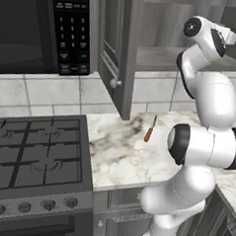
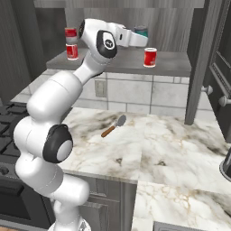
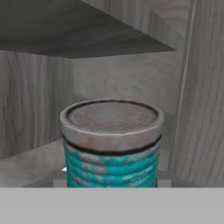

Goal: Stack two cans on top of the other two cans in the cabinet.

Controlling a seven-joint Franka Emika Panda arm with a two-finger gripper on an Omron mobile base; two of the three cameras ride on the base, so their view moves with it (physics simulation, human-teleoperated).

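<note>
Colours in the cabinet (image 2: 198,58) and on the counter (image 2: 162,149)

Teal can (image 3: 111,146): mottled teal, grey lid. Red cans (image 2: 150,57) with white band. Cabinet grey wood-grain; counter white-brown marble; microwave (image 1: 41,28) black, at 9 o'clock.

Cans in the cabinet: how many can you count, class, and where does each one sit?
4: two red cans stacked at the shelf's left, one red can alone at right, one teal can between the jaws. Others may be hidden.

White arm (image 2: 67,90) raised, forearm slanting steeply upward, fingers closed around something.
</note>
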